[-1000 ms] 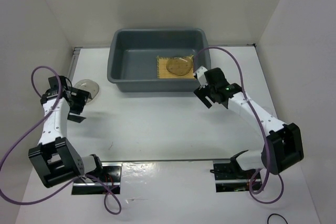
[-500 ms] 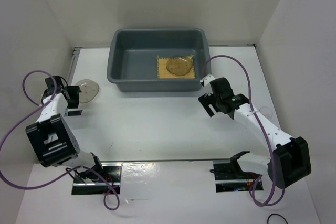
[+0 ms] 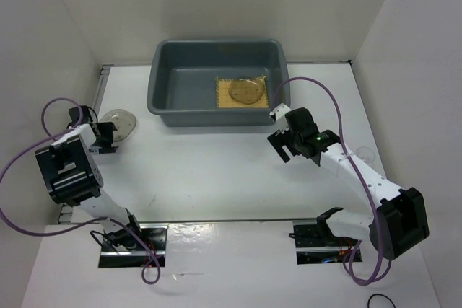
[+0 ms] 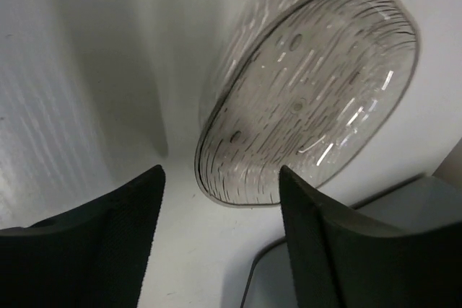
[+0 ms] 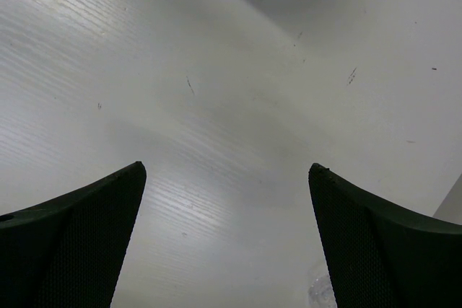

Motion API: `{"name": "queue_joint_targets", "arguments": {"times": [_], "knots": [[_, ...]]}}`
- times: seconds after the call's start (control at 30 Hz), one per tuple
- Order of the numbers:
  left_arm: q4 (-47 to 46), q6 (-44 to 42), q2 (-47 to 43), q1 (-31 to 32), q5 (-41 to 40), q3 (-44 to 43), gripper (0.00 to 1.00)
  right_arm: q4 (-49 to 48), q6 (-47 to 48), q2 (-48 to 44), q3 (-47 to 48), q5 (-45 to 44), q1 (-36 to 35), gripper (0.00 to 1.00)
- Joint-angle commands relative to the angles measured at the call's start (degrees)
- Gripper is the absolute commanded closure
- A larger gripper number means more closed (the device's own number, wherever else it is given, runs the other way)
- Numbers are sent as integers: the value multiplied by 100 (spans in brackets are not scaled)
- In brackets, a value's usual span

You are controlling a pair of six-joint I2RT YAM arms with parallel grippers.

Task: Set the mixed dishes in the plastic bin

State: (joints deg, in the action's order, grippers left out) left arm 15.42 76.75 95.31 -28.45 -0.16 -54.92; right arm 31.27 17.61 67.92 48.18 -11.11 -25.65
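Ribbed plate (image 4: 303, 99) lying left of the plastic bin (image 3: 154, 99)
Translucent and round, it is resting on the white, white-walled table (image 3: 216, 171), its edge between the parted fingers of the left gripper (image 4: 220, 178); the right gripper (image 5: 227, 171) is gaping too.

Table (image 3: 216, 171) carries grey bin (image 3: 163, 86), plate (image 3: 120, 122), clear cup (image 3: 364, 154).

Grey bin (image 3: 189, 90) holds yellow mat (image 3: 223, 99), flat, w/ brownish plate (image 3: 245, 90) on it. 2nd plate (image 3: 120, 122) lies outside, left of bin
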Motion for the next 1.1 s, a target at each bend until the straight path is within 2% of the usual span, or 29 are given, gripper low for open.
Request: {"name": "queue_joint_targets", "arguments": {"times": [0.0,0.17,0.27,0.33,0.37,0.47,0.6,0.67,0.77,0.87,0.9,1.07], "knots": [[-372,-29,304,32,297,25,31,-217,-38,-139,-55,74,-63,3],[-435,-354,726,32,482,-204,40,-217,-38,-25,-55,-49,-63,4],[-451,-354,796,32,482,-152,68,-217,-91,28,-55,-171,-63,4],[-522,-415,945,32,631,-151,98,-217,-91,80,-55,-172,-63,4],[-314,-563,1015,32,684,-221,100,-217,-91,81,-55,-172,-63,4],[677,-792,1157,84,387,-949,100,-217,-91,186,-55,-172,-116,4],[1032,-846,649,85,-114,-1652,100,-217,-91,239,-55,-172,-37,4],[1218,-575,385,85,-168,-2221,100,-95,32,353,-107,-93,24,4],[1157,-398,199,138,60,-2803,100,-7,103,353,-247,-293,25,4],[1025,-459,294,322,586,-3647,100,64,103,170,-406,-820,25,4],[1024,-581,365,461,709,-4162,100,12,103,-5,-476,-883,25,4],[1726,-881,1041,1217,843,-5896,100,-217,-91,-253,-538,-796,78,4]]}}
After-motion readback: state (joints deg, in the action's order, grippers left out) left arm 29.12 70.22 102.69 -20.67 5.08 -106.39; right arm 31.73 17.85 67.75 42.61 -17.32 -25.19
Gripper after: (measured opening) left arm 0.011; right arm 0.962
